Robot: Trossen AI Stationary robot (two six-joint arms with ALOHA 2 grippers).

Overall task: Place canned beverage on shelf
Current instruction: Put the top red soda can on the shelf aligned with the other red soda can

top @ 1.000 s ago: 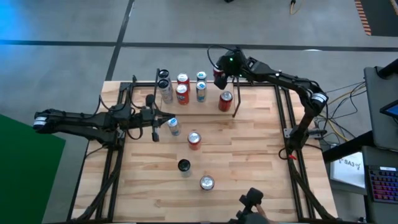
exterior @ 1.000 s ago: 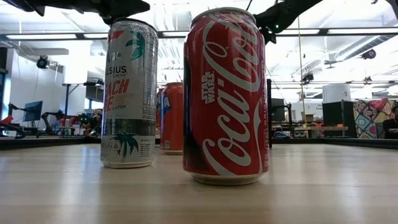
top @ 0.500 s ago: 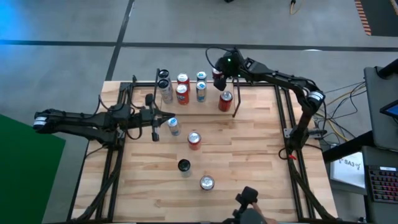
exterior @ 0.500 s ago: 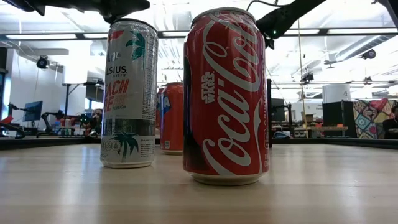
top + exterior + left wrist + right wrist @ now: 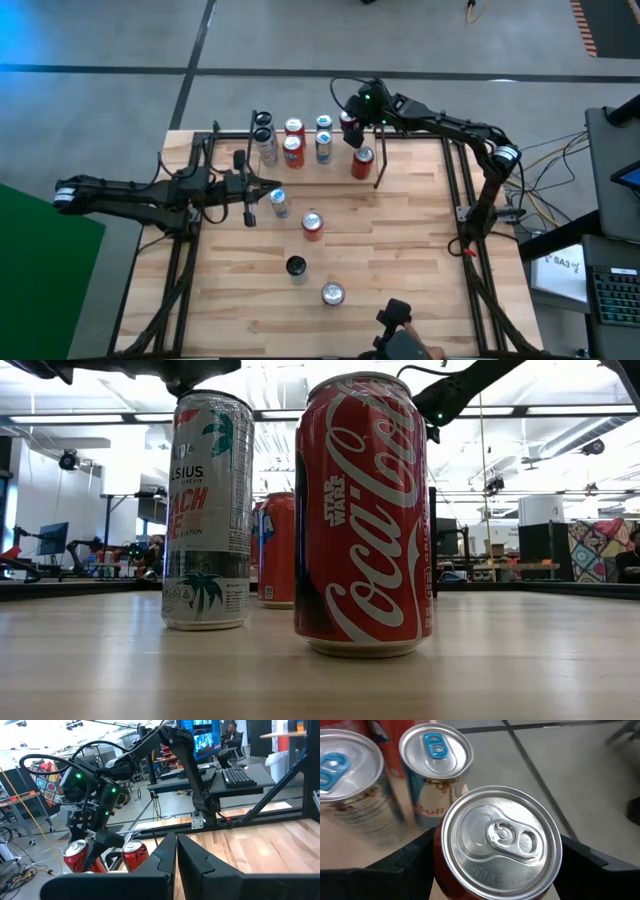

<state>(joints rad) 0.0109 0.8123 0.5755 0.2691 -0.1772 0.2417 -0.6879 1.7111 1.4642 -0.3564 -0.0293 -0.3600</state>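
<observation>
My right gripper [image 5: 349,127] is shut on a red can [image 5: 500,845] with a silver top, at the right part of the shelf [image 5: 379,160] at the table's far edge. On the shelf stand several cans: two blue-tabbed cans [image 5: 436,750] close beside the held one, and a red can [image 5: 362,162] nearer the shelf's right end. My left gripper [image 5: 248,205] is shut and empty at the table's left, beside a silver-blue can [image 5: 279,203]. My right gripper pinches the red can's upper side wall [image 5: 438,862], just under the top rim, between its two fingers [image 5: 410,857]. The fingers come at a slant from above, about halfway between down and level. The can is upright. Whether its bottom rests on the shelf I cannot tell.
Loose cans stand on the table: a red one [image 5: 312,224], a dark-topped one [image 5: 296,266] and a silver-topped one [image 5: 332,293]. Black side frames [image 5: 462,200] run along the table's left and right edges. A dark object [image 5: 395,318] is at the near edge.
My right gripper has gone down a little with the red can. The can stays upright.
</observation>
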